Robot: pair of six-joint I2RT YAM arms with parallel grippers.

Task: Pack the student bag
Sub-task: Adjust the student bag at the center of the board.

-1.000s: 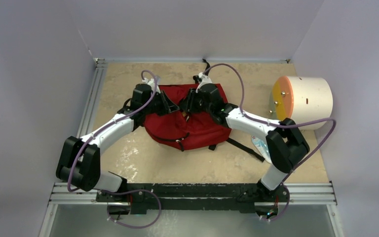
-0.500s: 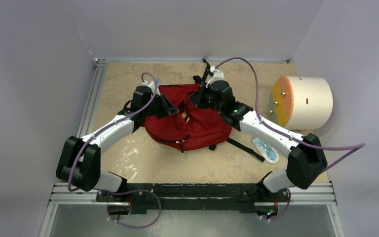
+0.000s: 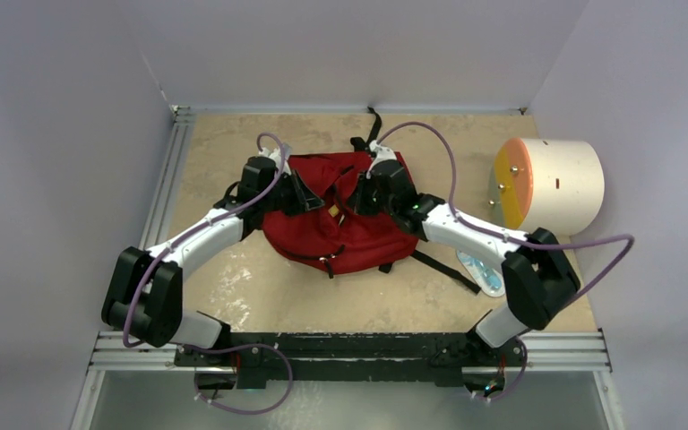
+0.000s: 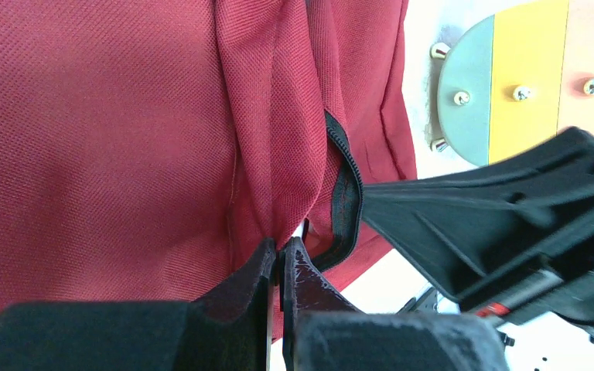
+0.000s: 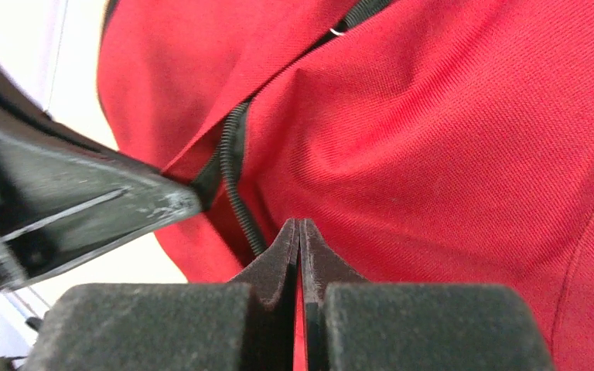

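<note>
The student bag (image 3: 349, 235), dark red with black straps, lies in the middle of the tan table. My left gripper (image 3: 307, 192) is at its upper left and is shut on a raised fold of the red fabric (image 4: 274, 154) beside the black zipper (image 4: 346, 193). My right gripper (image 3: 356, 193) faces it from the right, a short gap away. Its jaws are shut, and the bag's red fabric (image 5: 448, 139) shows behind them next to the zipper coil (image 5: 236, 178). The bag's inside is hidden.
A cream cylinder (image 3: 555, 184) with an orange-yellow face lies at the right. A blue-and-white flat item (image 3: 484, 269) rests on the table under the right arm. Black straps (image 3: 443, 269) trail from the bag's right side. Walls close in the table at left, back and right.
My right gripper has closed above the bag's fabric and drawn back slightly from the far edge toward the bag's middle. The left arm and its hold are unchanged.
</note>
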